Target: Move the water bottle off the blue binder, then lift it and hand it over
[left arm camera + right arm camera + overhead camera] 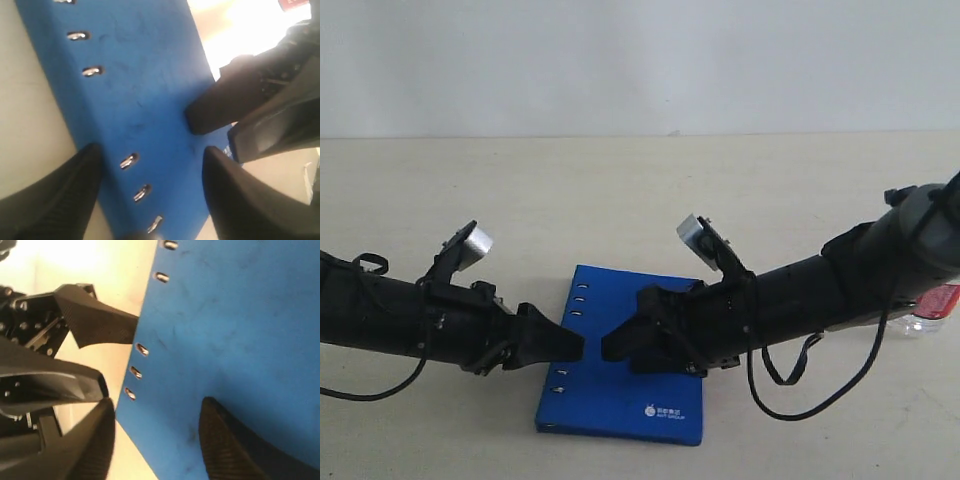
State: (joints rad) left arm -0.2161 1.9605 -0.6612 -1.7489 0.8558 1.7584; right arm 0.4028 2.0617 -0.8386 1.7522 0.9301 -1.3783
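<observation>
The left hand (570, 345) is hanging released over the left part of the blue binder (620, 400), its fingers spread with nothing between them. The right hand (612, 343) is facing it tip to tip, likewise released and gripping nothing. The binder is lying flat on the surface (620, 200). The water bottle (928, 308) is sitting well to the right, off the binder, partly hidden behind the right arm.

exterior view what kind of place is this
Probably a robotics lab test bench: a beige tabletop against a plain white wall, a black left arm and right arm meeting over the blue binder, and a water bottle at the far right.
</observation>
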